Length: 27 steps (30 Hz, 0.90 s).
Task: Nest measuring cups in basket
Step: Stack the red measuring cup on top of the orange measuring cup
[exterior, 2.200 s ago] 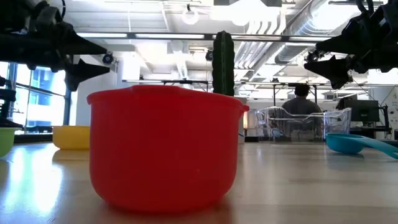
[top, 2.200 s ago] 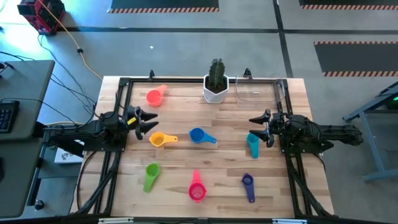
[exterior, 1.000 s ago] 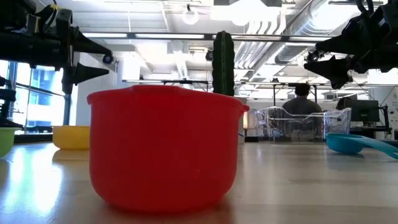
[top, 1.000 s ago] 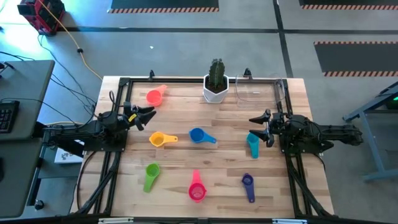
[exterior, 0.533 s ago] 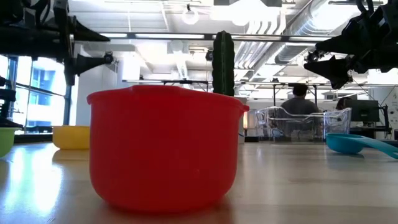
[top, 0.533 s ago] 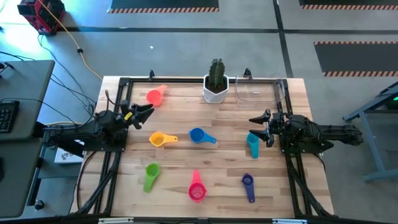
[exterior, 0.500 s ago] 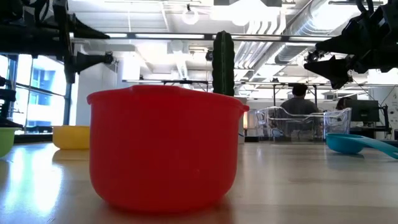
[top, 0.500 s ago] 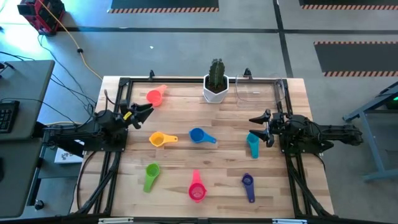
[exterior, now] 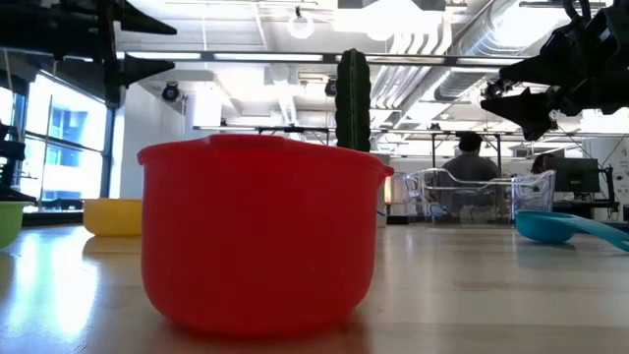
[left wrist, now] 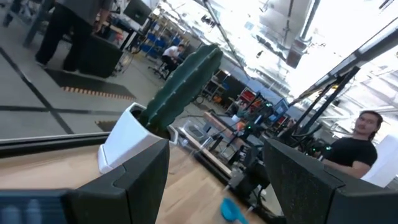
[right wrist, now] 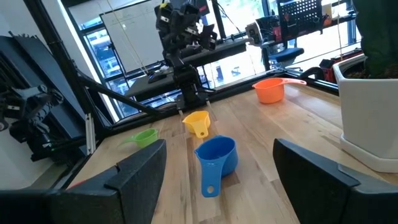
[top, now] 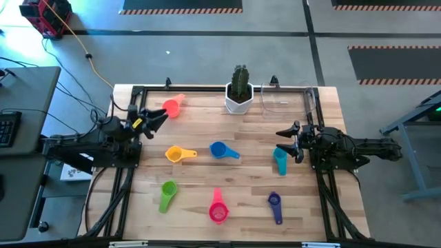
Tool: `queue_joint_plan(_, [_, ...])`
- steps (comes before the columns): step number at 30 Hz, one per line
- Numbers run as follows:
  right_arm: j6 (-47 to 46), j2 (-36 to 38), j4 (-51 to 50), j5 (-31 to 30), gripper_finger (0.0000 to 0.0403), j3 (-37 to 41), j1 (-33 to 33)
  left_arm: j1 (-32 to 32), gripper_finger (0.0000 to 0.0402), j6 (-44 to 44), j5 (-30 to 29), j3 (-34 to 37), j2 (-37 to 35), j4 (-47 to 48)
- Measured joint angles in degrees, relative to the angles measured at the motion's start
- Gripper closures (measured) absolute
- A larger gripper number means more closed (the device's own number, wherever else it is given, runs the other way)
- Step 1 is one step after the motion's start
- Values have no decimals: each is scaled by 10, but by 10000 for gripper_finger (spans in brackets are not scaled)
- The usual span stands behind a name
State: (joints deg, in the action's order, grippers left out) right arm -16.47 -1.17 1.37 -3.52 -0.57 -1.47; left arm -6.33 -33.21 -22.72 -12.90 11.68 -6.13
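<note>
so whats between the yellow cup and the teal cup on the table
The blue cup lies between the yellow cup and the teal cup, nearer the yellow one. The high view shows it.

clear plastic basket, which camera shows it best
The high view: the small clear plastic basket shows whole at the table's far edge, right of the white pot with a cactus. The low view shows it side-on, far off. The left wrist view catches part of it; the right wrist view shows none.

Worktop (top: 241,172): light wood planks | cups lying apart: orange-red (top: 170,107), yellow (top: 174,154), blue (top: 219,150), teal (top: 280,160), green (top: 167,192), pink (top: 218,211), purple (top: 274,202) | white cactus pot (top: 238,100) | clear basket (top: 286,100)
</note>
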Motion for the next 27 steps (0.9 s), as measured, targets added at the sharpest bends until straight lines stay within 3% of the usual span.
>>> queue_joint_plan(5, [-6,0,0,-3,116,0,0,0,151,-11,-8,-31,65,13])
queue_joint_plan(16, [-161,0,4,-3,116,0,0,0,151,-72,-9,-79,184,30])
queue_joint_plan(22, [-257,0,12,-57,116,0,0,0,151,-87,1,-140,212,125])
queue_joint_plan(27, [-271,0,46,-86,116,0,0,0,151,-92,10,-192,220,222])
